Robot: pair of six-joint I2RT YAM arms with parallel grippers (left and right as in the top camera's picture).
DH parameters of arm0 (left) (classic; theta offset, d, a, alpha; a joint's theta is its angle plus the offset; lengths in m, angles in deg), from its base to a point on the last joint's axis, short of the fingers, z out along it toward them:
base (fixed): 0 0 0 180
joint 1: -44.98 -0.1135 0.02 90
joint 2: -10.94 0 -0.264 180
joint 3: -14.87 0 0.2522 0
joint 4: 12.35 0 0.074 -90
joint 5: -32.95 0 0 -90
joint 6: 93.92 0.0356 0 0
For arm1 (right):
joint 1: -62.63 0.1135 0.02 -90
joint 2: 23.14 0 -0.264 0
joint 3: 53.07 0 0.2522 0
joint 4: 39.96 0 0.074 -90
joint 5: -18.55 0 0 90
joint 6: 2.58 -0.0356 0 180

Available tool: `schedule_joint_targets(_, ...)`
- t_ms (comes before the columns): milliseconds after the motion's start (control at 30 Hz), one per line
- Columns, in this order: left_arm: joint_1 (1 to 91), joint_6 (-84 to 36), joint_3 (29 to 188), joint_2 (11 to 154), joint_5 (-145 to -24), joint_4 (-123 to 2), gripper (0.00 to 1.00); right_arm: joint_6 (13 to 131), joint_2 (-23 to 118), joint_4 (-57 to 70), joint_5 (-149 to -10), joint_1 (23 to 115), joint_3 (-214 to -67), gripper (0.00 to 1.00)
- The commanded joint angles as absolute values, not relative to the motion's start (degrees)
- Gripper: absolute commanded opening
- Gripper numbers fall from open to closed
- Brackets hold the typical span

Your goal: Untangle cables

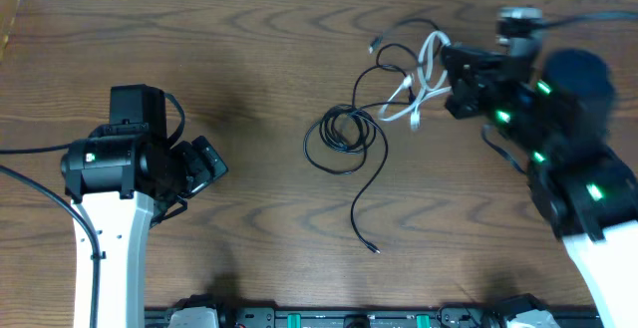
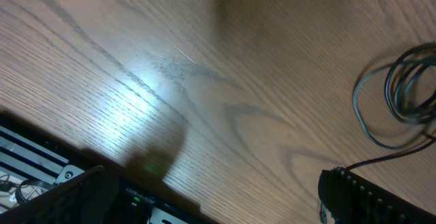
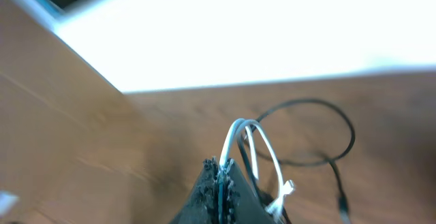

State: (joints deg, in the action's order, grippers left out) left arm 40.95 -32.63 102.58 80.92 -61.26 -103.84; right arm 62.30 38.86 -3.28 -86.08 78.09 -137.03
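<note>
Right pincer (image 3: 221, 173) pinches shut on the white cable (image 3: 238, 124), likely to draw it from the black cables (image 1: 344, 134) beside it; left pincer (image 1: 206, 165) gapes wide, empty.

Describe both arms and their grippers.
The left arm has a white lower link, a rounded black joint housing and a thin black cable alongside. The right arm is likewise white and black, dotted with green lights. The left gripper and right gripper are black with ridged fingers.

Worktop (image 1: 249, 29) showing brown wavy wood grain. Black cables (image 1: 342, 129) reading dark against it, white cable (image 1: 433, 47) bright. Right arm (image 1: 558, 99) black, glowing green.
</note>
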Motion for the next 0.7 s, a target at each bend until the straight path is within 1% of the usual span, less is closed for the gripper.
schedule_joint_targets(0,40.8,-33.1,102.4,80.9,-61.1,-104.0,0.99,57.8,35.8,-4.4,-87.3,78.2,-137.5,0.01)
schedule_joint_targets(200,40.8,-33.1,102.4,80.9,-61.1,-104.0,0.99,57.6,36.7,-4.6,-94.2,79.8,-137.3,0.01)
schedule_joint_targets(267,40.8,-33.1,102.4,80.9,-61.1,-104.0,0.99,61.6,38.8,-4.9,-97.9,80.6,-137.3,0.01)
schedule_joint_targets(367,40.8,-33.1,102.4,80.9,-61.1,-104.0,0.99,72.9,42.8,-4.6,-104.8,82.3,-137.3,0.01)
schedule_joint_targets(433,40.8,-33.1,102.4,80.9,-61.1,-104.0,0.99,76.7,45.6,-3.2,-105.6,83.6,-137.3,0.01)
schedule_joint_targets(533,40.8,-33.1,102.4,80.9,-61.1,-104.0,0.99,77.2,49.3,-2.4,-104.0,84.8,-137.3,0.01)
schedule_joint_targets(667,40.8,-33.1,102.4,80.9,-61.1,-104.0,0.99,74.5,50.9,-2.6,-103.9,84.8,-139.0,0.01)
